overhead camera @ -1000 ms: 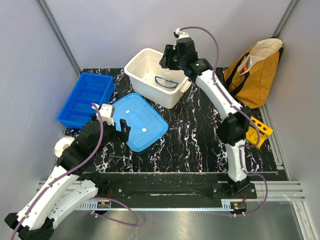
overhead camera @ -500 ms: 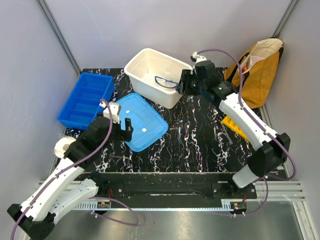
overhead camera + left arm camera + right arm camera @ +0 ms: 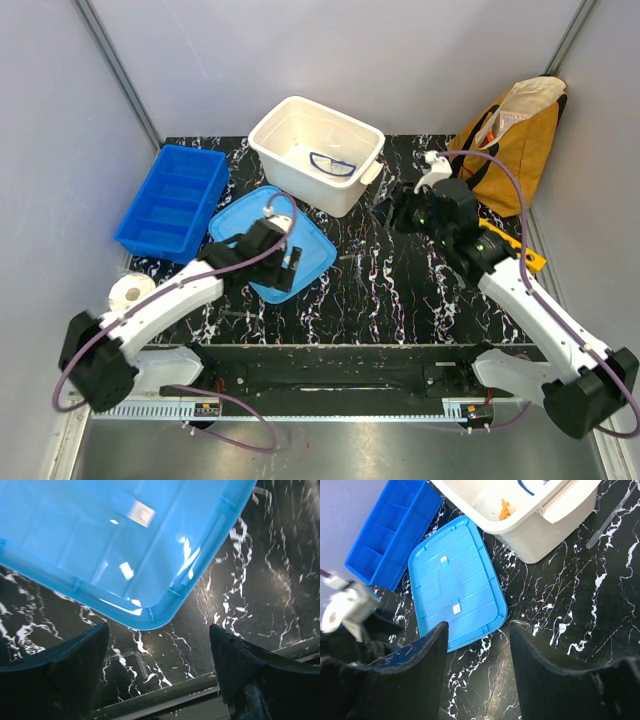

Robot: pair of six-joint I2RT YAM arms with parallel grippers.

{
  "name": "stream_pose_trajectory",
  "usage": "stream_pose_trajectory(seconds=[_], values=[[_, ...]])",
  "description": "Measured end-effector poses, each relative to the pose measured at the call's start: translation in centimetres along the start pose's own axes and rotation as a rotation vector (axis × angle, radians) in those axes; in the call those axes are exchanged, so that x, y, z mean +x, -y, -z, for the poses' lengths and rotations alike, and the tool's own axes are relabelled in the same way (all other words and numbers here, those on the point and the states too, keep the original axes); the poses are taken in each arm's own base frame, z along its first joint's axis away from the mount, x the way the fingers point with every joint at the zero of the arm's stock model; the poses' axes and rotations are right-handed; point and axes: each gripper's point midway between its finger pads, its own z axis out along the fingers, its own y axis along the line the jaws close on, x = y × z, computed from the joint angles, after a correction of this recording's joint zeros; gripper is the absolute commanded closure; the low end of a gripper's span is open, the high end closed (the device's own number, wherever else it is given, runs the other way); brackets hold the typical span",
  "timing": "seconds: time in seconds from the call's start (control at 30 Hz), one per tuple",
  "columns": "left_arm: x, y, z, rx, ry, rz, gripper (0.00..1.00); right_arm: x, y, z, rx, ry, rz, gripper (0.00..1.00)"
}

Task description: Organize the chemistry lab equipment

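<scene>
Right gripper (image 3: 386, 213) withdrawn from white bin (image 3: 318, 190), left gripper (image 3: 288, 268) advanced — over blue lid (image 3: 250, 218) corner

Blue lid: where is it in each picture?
Top external: the lid lies left of centre, near the white bin.
Left wrist: it fills the top, one rounded corner pointing down.
Right wrist: left of centre, beside the bin.
Shared landmark: the black marbled table, in all three.

Lid (image 3: 312, 248) on table (image 3: 390, 290), tray (image 3: 172, 198) left, tub (image 3: 320, 195) behind.
</scene>
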Motion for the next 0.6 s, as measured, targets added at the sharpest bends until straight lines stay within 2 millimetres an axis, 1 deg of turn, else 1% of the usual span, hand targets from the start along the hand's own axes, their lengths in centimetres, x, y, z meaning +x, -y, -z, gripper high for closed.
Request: stream_pose_trajectory(seconds=[0.1,0.17,0.23,0.3,0.37,0.5,0.6], values=[[1.8,1.8,-2.0,-0.001,-0.101,-0.067,0.2,0.3,0.1,0.5,-0.025,0.051,-0.032,0.43],[2.7,2.9,-2.9,0.003,-0.146,-0.107,0.23,1.3,0.4,0.6,-0.03,0.057,-0.055,0.43],[3.1,3.9,-3.5,0.01,-0.17,-0.133,0.25,2.6,1.1,0.7,-0.025,0.048,-0.076,0.43],[3.1,4.4,-4.0,0.01,-0.178,-0.139,0.27,3.7,1.6,0.8,-0.019,0.038,-0.09,0.43],[3.2,4.7,-4.7,0.005,-0.182,-0.148,0.3,4.2,1.8,1.0,-0.018,0.037,-0.096,0.43],[3.9,5.0,-5.8,-0.011,-0.206,-0.166,0.32,4.0,1.7,1.8,-0.03,0.06,-0.099,0.43],[4.0,5.1,-6.2,-0.016,-0.207,-0.173,0.34,3.7,1.6,2.4,-0.035,0.082,-0.098,0.43]])
